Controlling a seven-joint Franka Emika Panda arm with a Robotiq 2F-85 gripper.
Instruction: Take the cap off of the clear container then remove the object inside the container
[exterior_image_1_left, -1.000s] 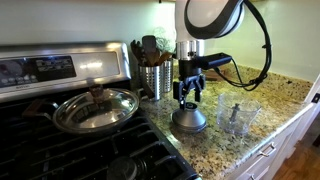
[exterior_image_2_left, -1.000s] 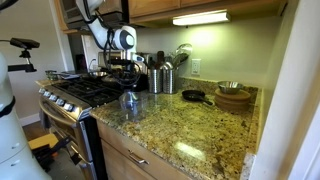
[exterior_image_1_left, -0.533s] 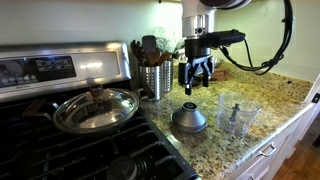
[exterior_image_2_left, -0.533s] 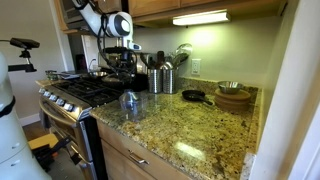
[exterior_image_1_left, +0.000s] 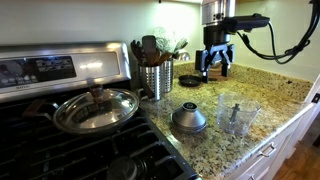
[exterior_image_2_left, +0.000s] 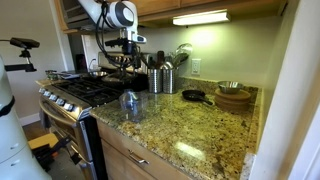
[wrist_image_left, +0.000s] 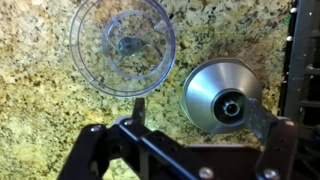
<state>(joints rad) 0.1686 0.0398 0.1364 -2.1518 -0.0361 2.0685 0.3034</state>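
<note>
The grey dome cap (exterior_image_1_left: 189, 119) with its small knob sits on the granite counter beside the stove, apart from the clear container (exterior_image_1_left: 237, 116). The container stands open and upright, with the small dark object (exterior_image_1_left: 236, 113) inside it. In the wrist view the cap (wrist_image_left: 222, 98) lies right of the open container (wrist_image_left: 123, 44), and the object (wrist_image_left: 130, 44) shows at its bottom. My gripper (exterior_image_1_left: 216, 66) hangs open and empty well above the counter, over both things. It also shows in the wrist view (wrist_image_left: 197, 122) and in an exterior view (exterior_image_2_left: 133, 60).
A steel utensil canister (exterior_image_1_left: 155, 78) stands behind the cap. A pan with a domed lid (exterior_image_1_left: 96, 108) sits on the stove to the left. A small skillet (exterior_image_2_left: 194, 96) and a bowl (exterior_image_2_left: 233, 96) sit further along the counter (exterior_image_2_left: 190, 130).
My gripper has let go of the cap, risen from it and moved away towards the container side. The cap stays on the counter.
</note>
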